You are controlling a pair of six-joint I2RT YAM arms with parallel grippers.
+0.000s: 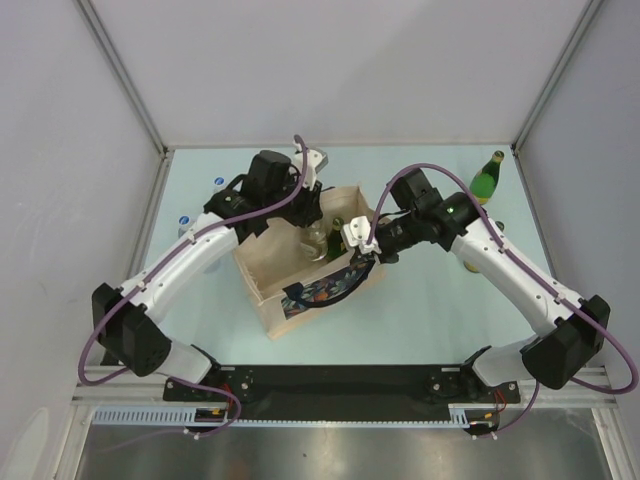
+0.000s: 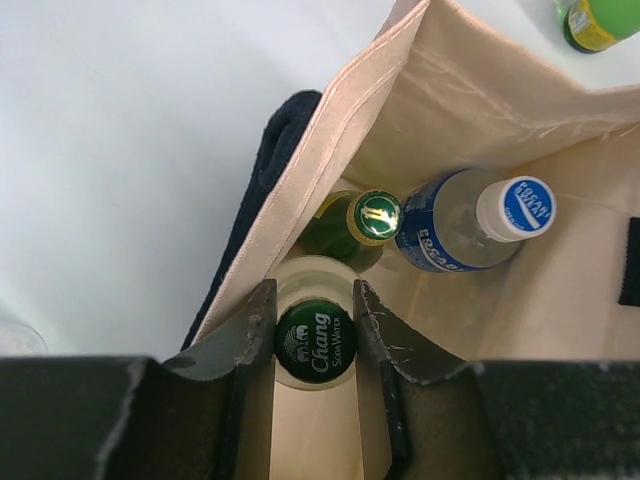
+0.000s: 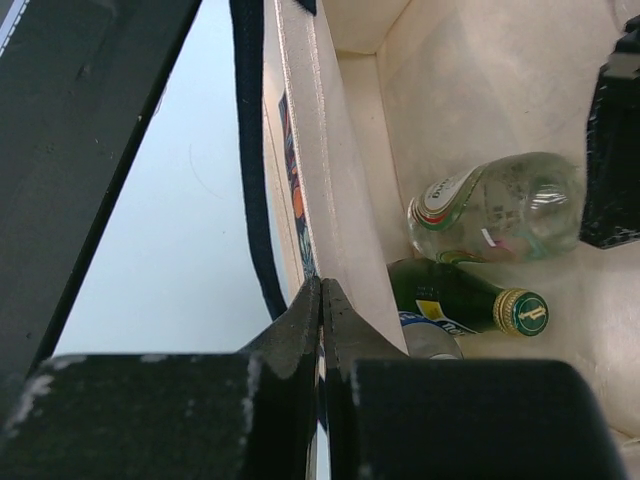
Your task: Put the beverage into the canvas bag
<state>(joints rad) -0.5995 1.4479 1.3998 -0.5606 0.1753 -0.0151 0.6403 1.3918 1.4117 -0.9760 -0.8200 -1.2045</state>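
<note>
The beige canvas bag stands open at the table's middle, its printed side facing the near edge. My left gripper is down inside the bag, shut on the neck of a clear Chang soda water bottle with a green cap. A green bottle with a gold cap and a water bottle with a blue and white cap stand in the bag beside it. My right gripper is shut on the bag's near right wall, pinching the rim. The clear bottle also shows in the right wrist view.
A green bottle with a yellow label stands on the table at the far right, also in the left wrist view. Small blue-capped items sit left of the bag by my left arm. The bag's navy handle hangs outside the near wall.
</note>
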